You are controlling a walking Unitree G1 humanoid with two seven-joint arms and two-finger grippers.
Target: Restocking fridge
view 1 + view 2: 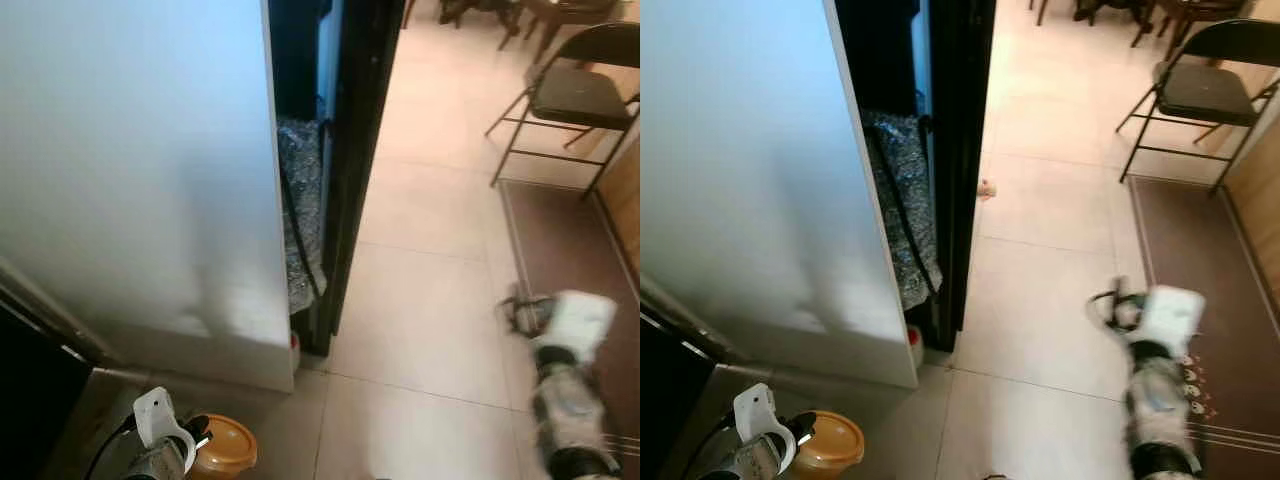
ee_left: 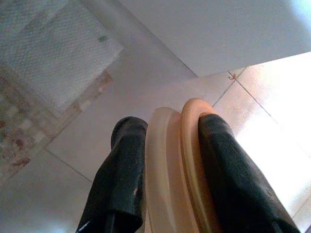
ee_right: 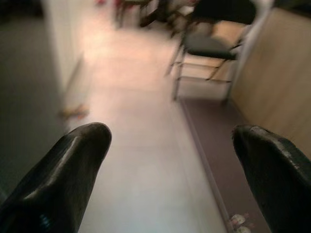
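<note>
Head views: white fridge side panel [image 1: 140, 170] takes the left half, with a dark gap [image 1: 300, 120] beside it between the panel and a black door edge [image 1: 350, 150]; a grey patterned fabric [image 1: 300, 210] hangs in that gap. The right eye view adds a small object on the tiled floor [image 1: 1040, 260] just past the black edge [image 1: 986, 188], too small to identify, and a small red-and-white item at the panel's bottom corner [image 1: 913, 342]. The left wrist view gives what the head views can't: left gripper [image 2: 167, 160] clenched on an orange-lidded tub [image 2: 182, 165], one black finger [image 2: 121, 170] on the pale translucent body, the other on the orange lid side, tub held edge-on to the camera. Behind it: floor tiles, the white panel base, and a paper-like textured sheet [image 2: 63, 58] on a speckled surface. From the head, the tub's round orange lid [image 1: 225, 447] faces up, at the lower left near the floor, just below the panel's bottom edge, with the left arm's white wrist housing [image 1: 160, 420] beside it. Right arm [image 1: 565, 400] is extended forward and low at the lower right, blurred, over the edge of a brown mat [image 1: 570, 250]. Right wrist view: right gripper [image 3: 170, 145] released, fingers wide apart with nothing between them, looking along the floor toward a black folding chair [image 3: 214, 29] and a wooden panel [image 3: 272, 73]. Same chair sits top right in the head views [image 1: 575, 95].
</note>
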